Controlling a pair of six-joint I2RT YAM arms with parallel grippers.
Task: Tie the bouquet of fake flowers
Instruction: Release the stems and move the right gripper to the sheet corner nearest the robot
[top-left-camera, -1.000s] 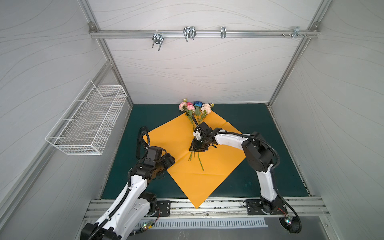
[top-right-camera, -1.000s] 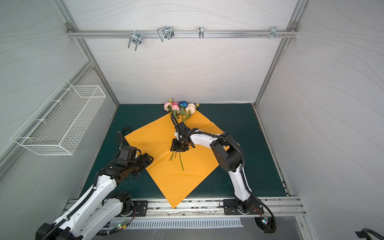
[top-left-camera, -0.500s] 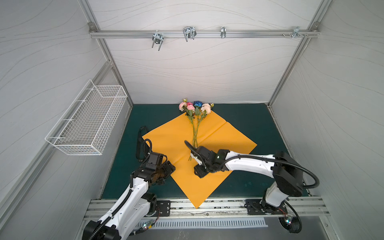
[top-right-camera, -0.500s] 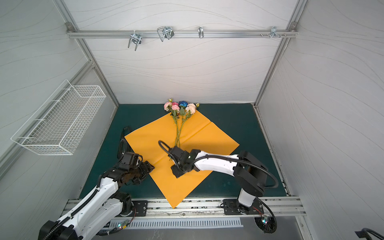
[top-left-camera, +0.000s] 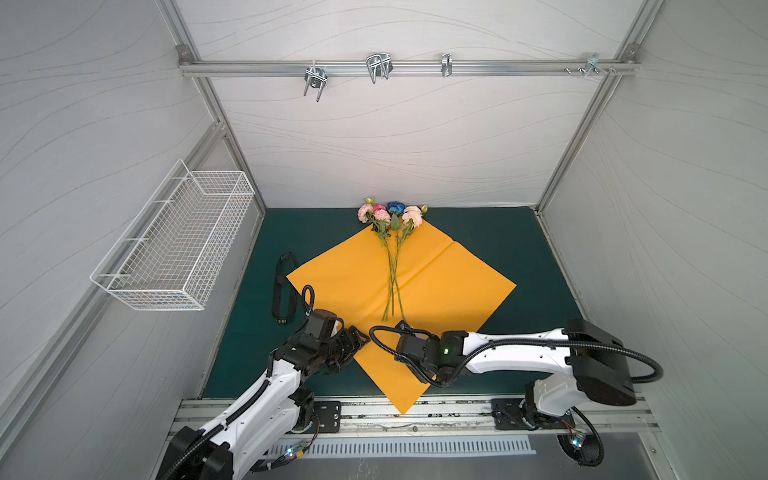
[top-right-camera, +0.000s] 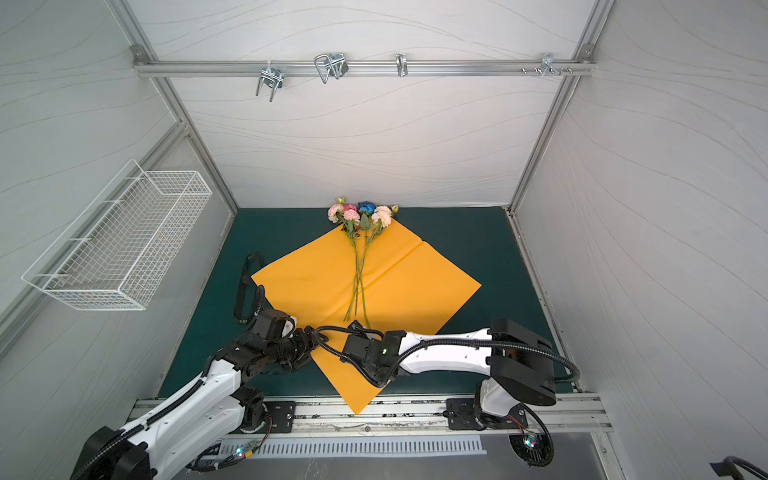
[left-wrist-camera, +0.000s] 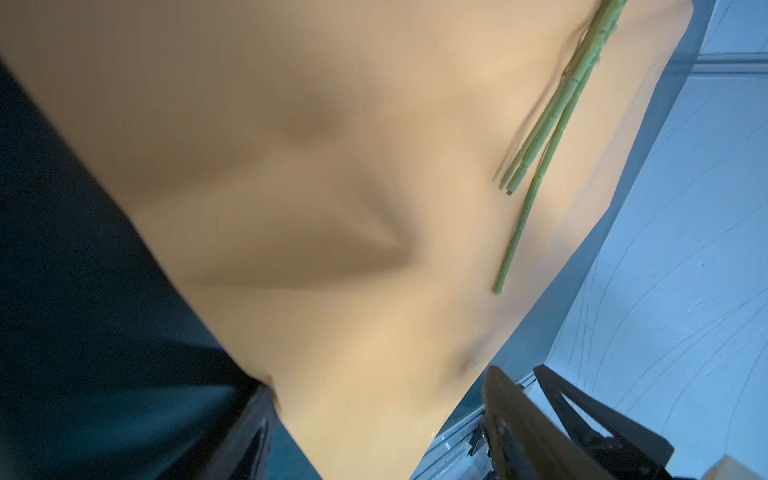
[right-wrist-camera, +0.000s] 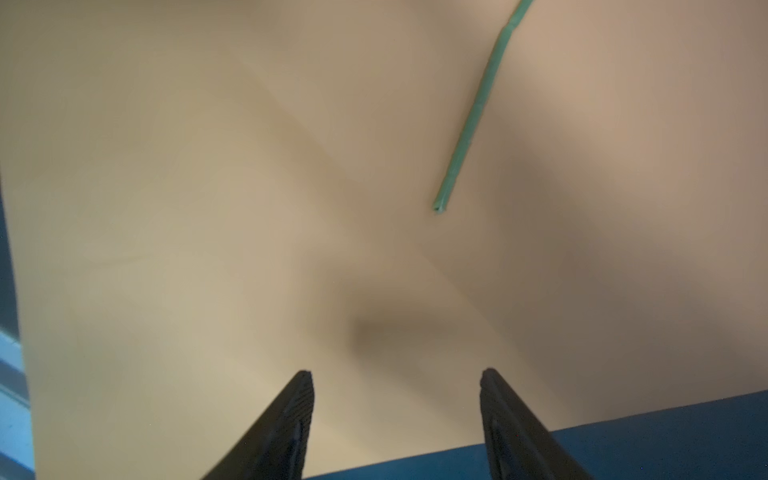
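The bouquet of fake flowers (top-left-camera: 390, 214) (top-right-camera: 361, 214) lies flat on the orange paper sheet (top-left-camera: 449, 282) (top-right-camera: 415, 282). Its blossoms are at the far corner and its thin green stems (left-wrist-camera: 552, 120) (right-wrist-camera: 473, 112) run toward me. My right gripper (top-left-camera: 403, 328) (top-right-camera: 356, 328) (right-wrist-camera: 397, 374) hovers open over the paper just short of the longest stem's end and holds nothing. My left gripper (top-left-camera: 357, 336) (top-right-camera: 309, 332) (left-wrist-camera: 374, 399) is open at the paper's near-left edge, also empty.
A black printed ribbon (top-left-camera: 280, 291) (top-right-camera: 245, 286) lies on the green mat left of the paper. A white wire basket (top-left-camera: 174, 245) hangs on the left wall. A metal rail with hooks (top-left-camera: 378, 68) crosses the back wall overhead.
My right gripper has let go of the stems, pulled back toward the near edge and opened wider. My left gripper has slid right toward the paper's edge. The bouquet lies still.
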